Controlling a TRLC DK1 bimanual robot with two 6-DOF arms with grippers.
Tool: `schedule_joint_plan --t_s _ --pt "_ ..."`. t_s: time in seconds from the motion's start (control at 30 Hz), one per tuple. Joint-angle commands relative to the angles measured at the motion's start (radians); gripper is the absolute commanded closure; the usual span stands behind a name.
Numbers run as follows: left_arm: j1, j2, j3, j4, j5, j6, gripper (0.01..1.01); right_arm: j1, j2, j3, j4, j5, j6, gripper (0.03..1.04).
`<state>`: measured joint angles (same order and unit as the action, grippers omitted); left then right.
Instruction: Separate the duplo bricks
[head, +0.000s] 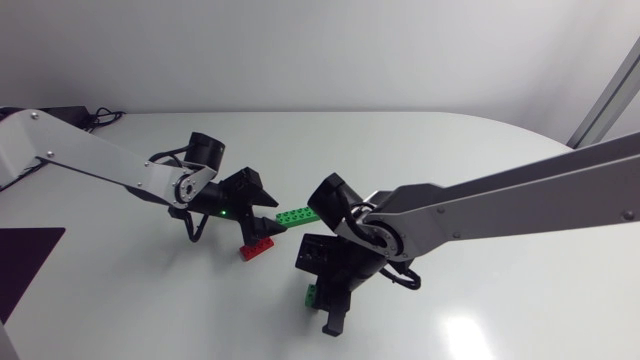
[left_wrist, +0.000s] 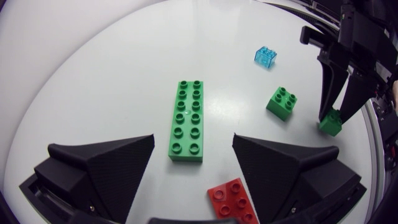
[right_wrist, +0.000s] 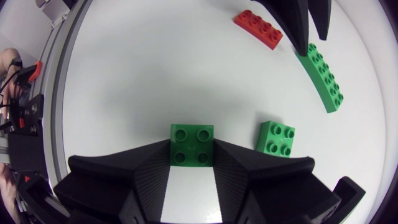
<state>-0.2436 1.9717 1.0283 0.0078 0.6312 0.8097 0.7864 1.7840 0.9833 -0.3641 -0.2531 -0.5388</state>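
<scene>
A long green brick (left_wrist: 188, 121) lies flat on the white table between the fingers of my left gripper (left_wrist: 193, 142), which is open and does not touch it. In the head view that gripper (head: 268, 203) stands just left of the long green brick (head: 295, 215). A red brick (left_wrist: 233, 199) lies under the left gripper, beside one finger. My right gripper (right_wrist: 192, 146) is shut on a small green square brick (right_wrist: 192, 144), low over the table. The head view shows this gripper (head: 325, 300) pointing down with the small brick (head: 312, 293) in it.
A second small green brick (right_wrist: 276, 138) sits on the table beside the right gripper. A translucent blue brick (left_wrist: 265, 56) lies farther off, past the long green brick. The table's curved edge (right_wrist: 62, 93) runs far behind the right gripper.
</scene>
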Motion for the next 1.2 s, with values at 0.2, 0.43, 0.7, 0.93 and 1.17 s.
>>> schedule_joint_plan --t_s 0.2,0.43,0.7,0.93,1.17 --pt "0.032 -0.08 -0.083 0.003 0.005 -0.02 0.095 -0.009 0.058 0.014 0.024 0.023 -0.001 0.76" --pt "0.035 -0.109 -0.117 0.003 0.005 -0.017 0.082 -0.009 0.081 0.014 0.053 0.052 -0.003 0.76" --pt "0.036 -0.148 -0.142 0.003 0.007 -0.017 0.069 -0.021 0.107 0.023 0.076 0.1 -0.024 0.76" --pt "0.041 -0.174 -0.162 0.003 0.005 -0.017 0.059 -0.056 0.129 0.031 0.09 0.104 -0.039 0.76" --pt "0.05 -0.2 -0.177 0.003 0.007 -0.017 0.051 -0.058 0.112 0.022 0.097 0.1 -0.039 0.55"
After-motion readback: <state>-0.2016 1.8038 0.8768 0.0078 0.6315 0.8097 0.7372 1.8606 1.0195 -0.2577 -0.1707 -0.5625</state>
